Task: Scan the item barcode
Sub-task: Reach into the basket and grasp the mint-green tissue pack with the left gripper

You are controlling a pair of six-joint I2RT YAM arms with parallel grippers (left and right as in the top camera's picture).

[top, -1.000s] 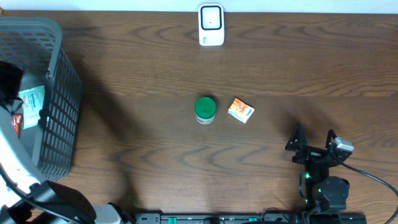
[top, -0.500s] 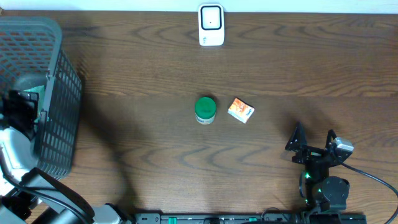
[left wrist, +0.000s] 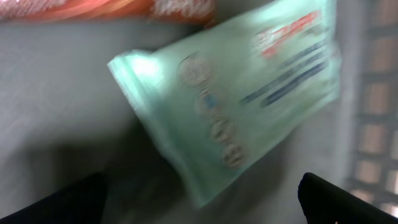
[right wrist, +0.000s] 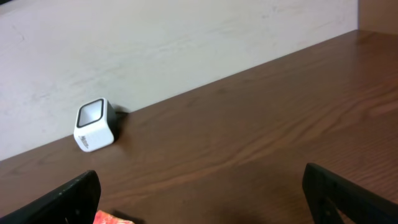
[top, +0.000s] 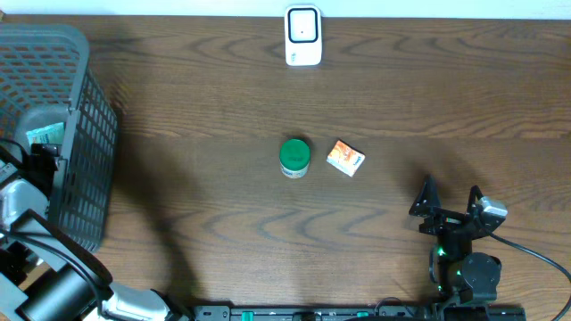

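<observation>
At the left edge of the desk (top: pixel 223 98) stands a grey mesh basket (top: pixel 85 134), and the left gripper (left wrist: pixel 205 202) hangs inside it with its jaws spread wide and nothing between them. Directly below it a pale green pouch (left wrist: pixel 249 93) lies flat on the basket floor, with an orange packet (left wrist: pixel 106 7) just beyond it. I take the pouch to be the item to scan, since it is the one under the open fingers. The wrist view is blurred, so no barcode can be made out on it.

It looks like a soft film pack: light, limp and probably slick. A pinch in the middle would likely buckle it. The better hold is across a short end or along the sealed edge, leaving the printed faces uncovered.

Near the middle of the desk sits a green-lidded jar (top: pixel 294 157). A white scanner (top: pixel 302 36) stands at the far edge, almost straight behind the jar. A small orange box (top: pixel 345 158) lies just right of the jar, apart from it. Toward the near right corner the right gripper (top: pixel 449 201) is held raised, jaws wide and empty, facing the scanner.
</observation>
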